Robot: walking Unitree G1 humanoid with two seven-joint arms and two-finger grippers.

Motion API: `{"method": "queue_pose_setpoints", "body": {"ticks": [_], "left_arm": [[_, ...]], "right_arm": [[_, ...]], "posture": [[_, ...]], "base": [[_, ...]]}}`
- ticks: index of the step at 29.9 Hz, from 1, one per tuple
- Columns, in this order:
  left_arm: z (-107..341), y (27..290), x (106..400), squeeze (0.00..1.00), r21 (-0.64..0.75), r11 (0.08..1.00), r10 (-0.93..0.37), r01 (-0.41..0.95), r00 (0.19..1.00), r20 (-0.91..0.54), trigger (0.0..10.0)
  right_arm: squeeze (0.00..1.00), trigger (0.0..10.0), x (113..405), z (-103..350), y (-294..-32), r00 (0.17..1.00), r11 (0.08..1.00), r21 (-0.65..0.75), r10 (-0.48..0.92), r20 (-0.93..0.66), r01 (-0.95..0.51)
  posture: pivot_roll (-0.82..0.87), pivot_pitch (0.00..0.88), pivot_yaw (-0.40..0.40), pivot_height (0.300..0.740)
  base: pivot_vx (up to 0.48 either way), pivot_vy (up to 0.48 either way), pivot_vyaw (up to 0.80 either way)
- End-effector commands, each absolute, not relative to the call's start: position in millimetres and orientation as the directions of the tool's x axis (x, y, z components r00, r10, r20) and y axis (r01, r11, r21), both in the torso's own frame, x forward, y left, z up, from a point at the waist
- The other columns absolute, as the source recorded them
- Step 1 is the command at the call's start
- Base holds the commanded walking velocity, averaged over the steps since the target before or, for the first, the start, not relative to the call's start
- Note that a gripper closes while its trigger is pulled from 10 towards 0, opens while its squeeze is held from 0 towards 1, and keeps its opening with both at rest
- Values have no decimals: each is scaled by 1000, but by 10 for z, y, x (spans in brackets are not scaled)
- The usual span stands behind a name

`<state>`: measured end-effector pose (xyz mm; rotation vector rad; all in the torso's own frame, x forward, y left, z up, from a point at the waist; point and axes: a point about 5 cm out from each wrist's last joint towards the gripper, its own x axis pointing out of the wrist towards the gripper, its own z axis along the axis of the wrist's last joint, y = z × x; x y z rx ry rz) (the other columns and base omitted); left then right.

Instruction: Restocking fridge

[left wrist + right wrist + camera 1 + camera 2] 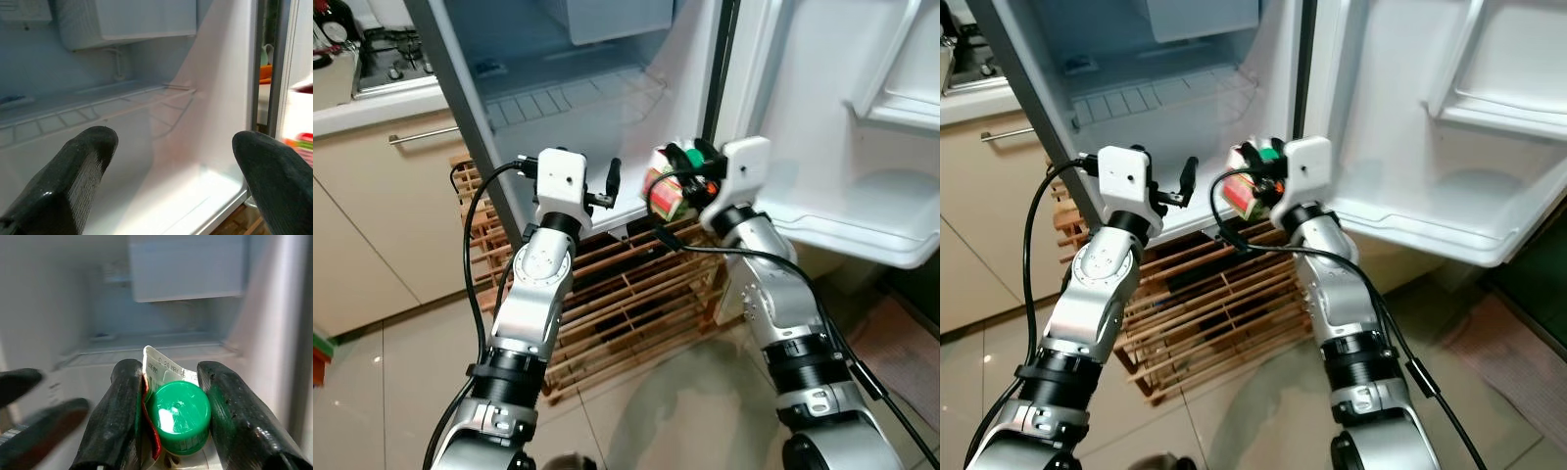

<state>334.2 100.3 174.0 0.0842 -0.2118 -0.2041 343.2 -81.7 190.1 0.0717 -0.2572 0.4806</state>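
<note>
Right wrist view is taken up nearest by a small carton with a round green screw cap, clamped between the two black fingers of the right pincer; a white top flap with printed date text is seen above the cap, and a red edge is pressed against one finger. From the head cameras the carton is seen to be red and white with some green, tilted, and held in the air at the threshold of the open fridge, just in front of its lower edge. Just beside it, the left pincer is held level with it, released, its fingers spread wide with nothing between them.

Below both arms a slatted wooden rack is seen on the tiled floor, under the fridge opening. Beyond the pincers a white interior is shown, with a ribbed shelf and a pale drawer box above it. On the right the fridge door is swung open, with its white door shelves jutting near the right arm. Farther left, a beige cabinet with a bar handle is seen under a counter, on which a gas hob is set.
</note>
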Motion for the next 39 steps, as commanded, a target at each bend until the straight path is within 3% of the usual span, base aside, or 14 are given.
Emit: {"method": "queue_pose_setpoints", "body": {"ticks": [1, 24, 31, 39], "left_arm": [[1767, 985, 3352, 0, 115, 972, -225, 204, 952, 210, 10000], [1777, 965, 3358, 0, 155, 971, -213, 182, 954, 213, 10000], [1800, 995, 3375, 0, 139, 975, -202, 176, 957, 206, 10000], [1766, 1002, 3269, 0, 124, 977, -194, 171, 961, 198, 10000]], "right_arm": [[0, 0, 3439, 1951, -708, 824, 852, 5, 506, 255, -524], [0, 0, 3480, 1946, -713, 816, 840, 5, 527, 238, -543], [0, 0, 3484, 2157, -466, 727, 758, -26, 634, 265, -651], [0, 0, 3540, 2198, -435, 696, 729, -102, 679, 232, -677]], "posture": [[-18, 0, 39, 740], [-17, 0, 46, 740], [-15, 0, 58, 740], [5, 41, 36, 740]], "base": [[435, 0, 0], [446, 0, 0], [0, 0, 0], [0, 0, 0]]}}
